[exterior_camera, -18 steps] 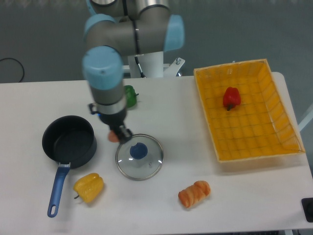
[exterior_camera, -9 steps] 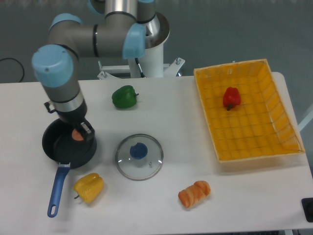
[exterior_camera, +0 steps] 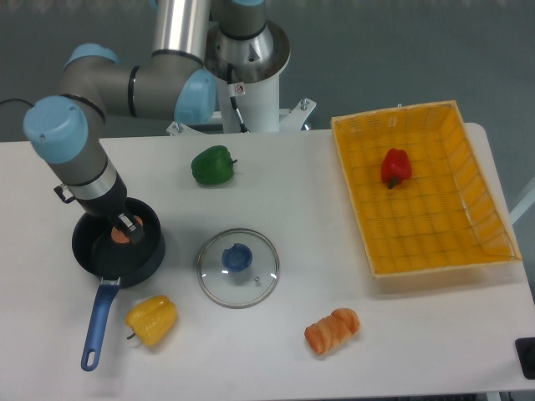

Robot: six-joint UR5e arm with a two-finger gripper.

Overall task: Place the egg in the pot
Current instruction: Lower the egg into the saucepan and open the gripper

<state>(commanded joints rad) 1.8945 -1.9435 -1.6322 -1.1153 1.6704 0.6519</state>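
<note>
Since the earlier frames we have swung left across the desk [exterior_camera: 334, 209], away from the spot beside the glass lid [exterior_camera: 238, 267] and over to the pot [exterior_camera: 118, 243]. The green pepper [exterior_camera: 212, 164], hidden behind our arm a second ago, now stands clear near the back of the desk. Half a second ago the hand [exterior_camera: 127, 227] hung over the right part of the pot; now it sits a little further left and lower, well within the rim.

The egg [exterior_camera: 125, 233] shows as a small orange patch right at the hand's fingertips, inside the pot's outline. We judge the hand is holding the egg between narrow fingers, though the wrist hides much of the grip and we cannot tell whether the egg already rests on the pot's floor or hangs just above it.

For the task, this means the carry is essentially done: the egg is over the right container, not the lid, and only the release remains. The yellow pepper [exterior_camera: 151, 320], the croissant-like bread [exterior_camera: 332, 330] and the yellow basket [exterior_camera: 476, 242] with its red pepper [exterior_camera: 395, 167] lie well apart from the work.
</note>
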